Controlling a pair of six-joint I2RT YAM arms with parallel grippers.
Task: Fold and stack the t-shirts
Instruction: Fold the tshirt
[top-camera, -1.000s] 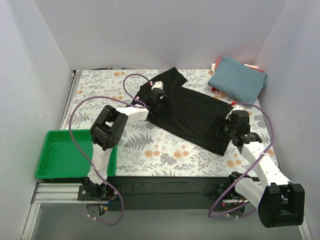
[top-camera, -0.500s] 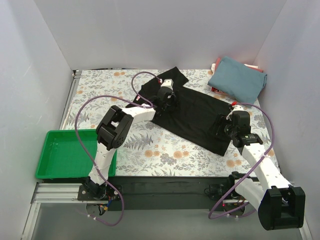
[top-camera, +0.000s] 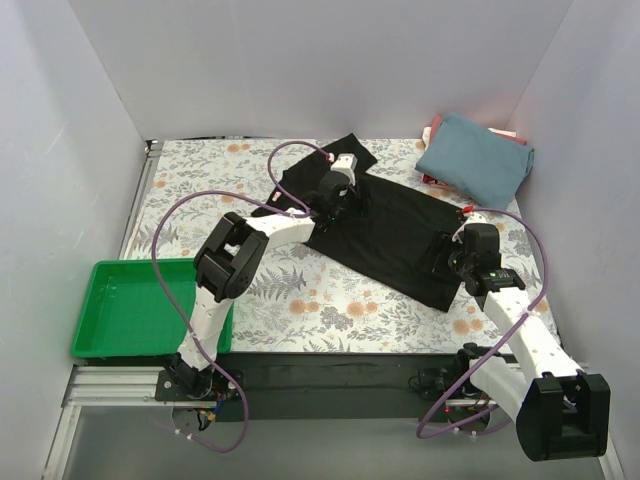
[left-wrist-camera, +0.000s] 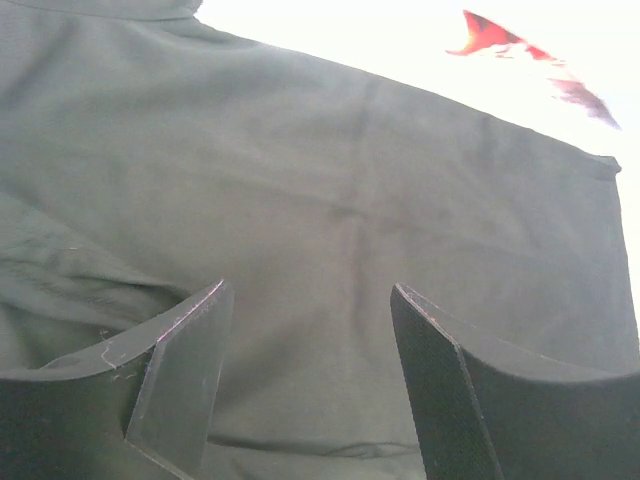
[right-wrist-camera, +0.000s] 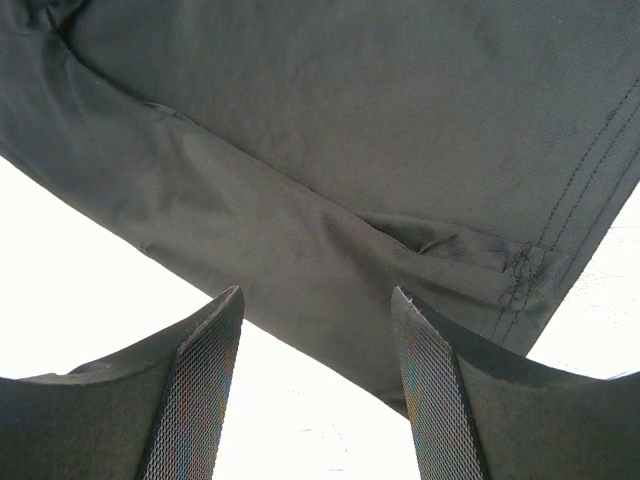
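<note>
The black t-shirt (top-camera: 390, 235) lies spread slantwise across the middle of the flowered table. My left gripper (top-camera: 343, 203) is open over its upper left part, above flat black cloth (left-wrist-camera: 330, 200) and holding nothing. My right gripper (top-camera: 445, 258) is open over the shirt's lower right corner; the stitched hem corner (right-wrist-camera: 520, 275) lies just beyond its fingers. A folded teal-blue t-shirt (top-camera: 475, 158) sits at the back right on top of a red/pink one (top-camera: 432, 130).
A green plastic tray (top-camera: 130, 310) stands at the front left by the left arm's base. White walls close in three sides. Purple cables loop over both arms. A red shape (left-wrist-camera: 490, 35) shows far off in the left wrist view.
My left gripper has moved right and farther back over the black shirt, with its arm stretching out. The right gripper has barely shifted. The shirt's upper left edge looks flatter.
</note>
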